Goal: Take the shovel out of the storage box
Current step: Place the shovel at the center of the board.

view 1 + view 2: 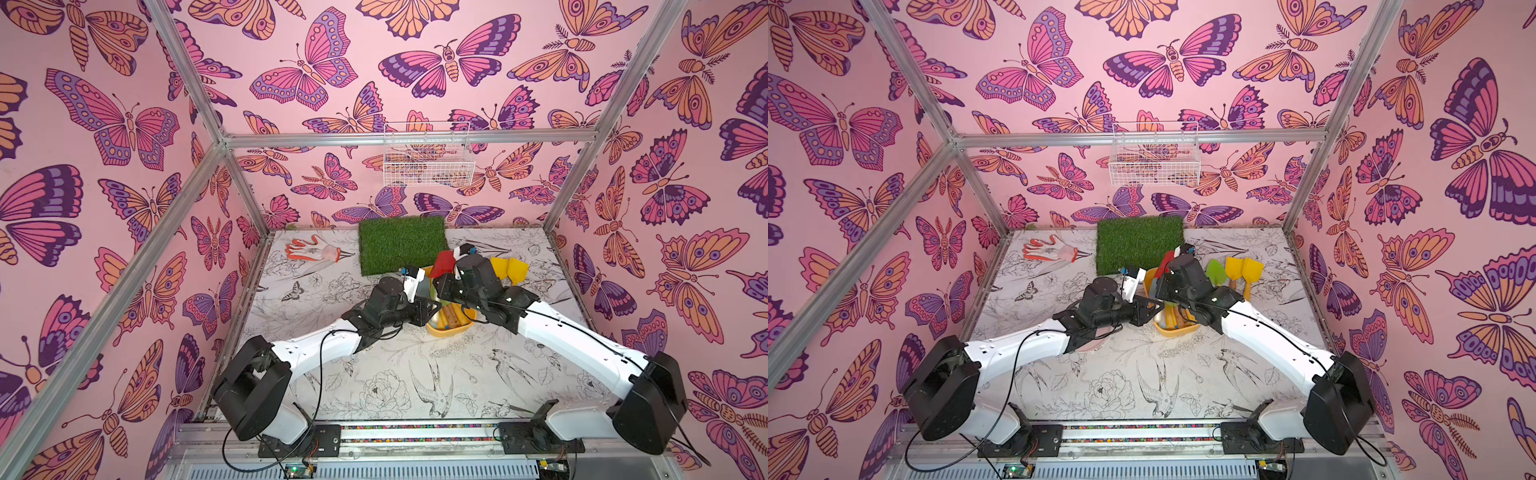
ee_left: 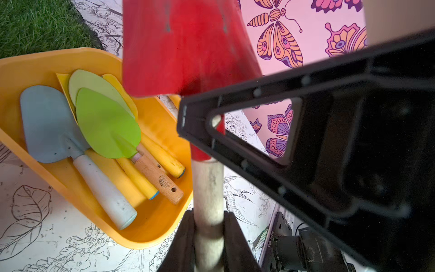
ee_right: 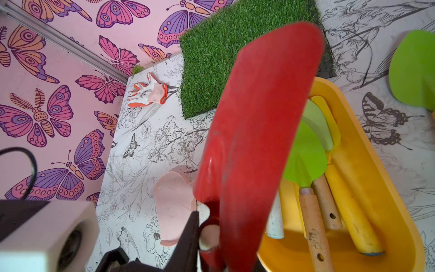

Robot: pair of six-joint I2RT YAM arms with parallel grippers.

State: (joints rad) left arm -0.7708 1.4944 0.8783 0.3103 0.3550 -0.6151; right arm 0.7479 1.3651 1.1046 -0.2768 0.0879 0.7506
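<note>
left gripper (image 2: 208, 220) clamps the red shovel (image 2: 183, 47) by its pale handle over the storage box (image 2: 28, 61); right gripper (image 3: 208, 232) sits at its neck, grip unclear.

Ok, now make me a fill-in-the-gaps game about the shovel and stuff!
1. The shovel held up in the air has a ___ blade.
2. The left gripper is shut on its wooden ___.
3. The mat is ___.
Missing words: red, handle, green.
</note>
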